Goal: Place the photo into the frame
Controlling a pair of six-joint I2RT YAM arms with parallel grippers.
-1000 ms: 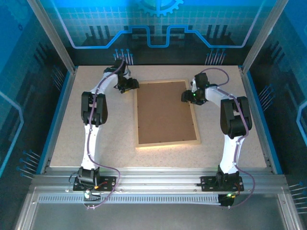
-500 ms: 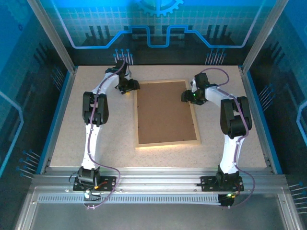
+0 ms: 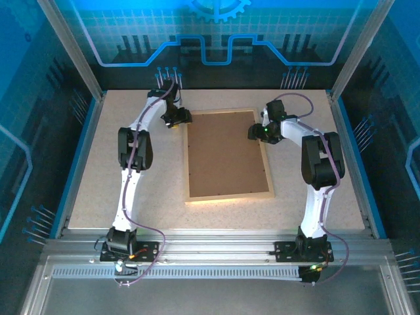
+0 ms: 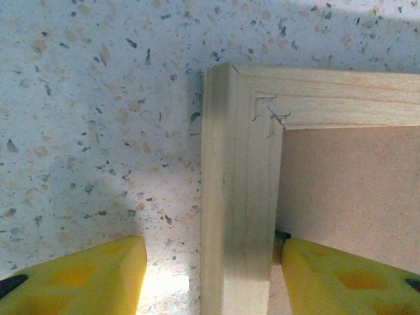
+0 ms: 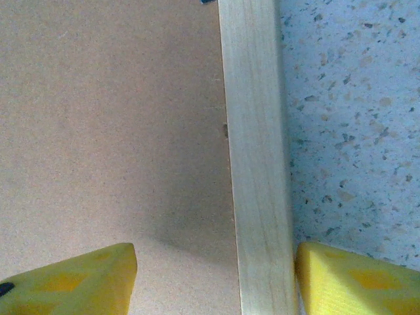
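The frame (image 3: 230, 196) of light wooden rails lies flat on the table with a brown backing board (image 3: 226, 154) inside it. The photo is hidden. My left gripper (image 3: 180, 119) is at the frame's far left corner, open. It straddles the left rail (image 4: 239, 197): the inner finger (image 4: 341, 275) is against the rail over the board, and the outer finger (image 4: 98, 275) stands a gap away over the table. My right gripper (image 3: 254, 133) is open across the right rail (image 5: 252, 131). Its outer finger (image 5: 348, 282) is at the rail's edge, and the other finger hangs well off over the board (image 5: 111, 118).
The speckled table (image 3: 131, 190) runs on around the frame on all sides. Metal posts and blue walls (image 3: 79, 151) fence it at the left, right and back. Both arm bases sit on the rail (image 3: 216, 249) at the near edge.
The left arm has shifted slightly right toward the frame's corner and its jaws have narrowed a little. The right arm and the frame have not moved.
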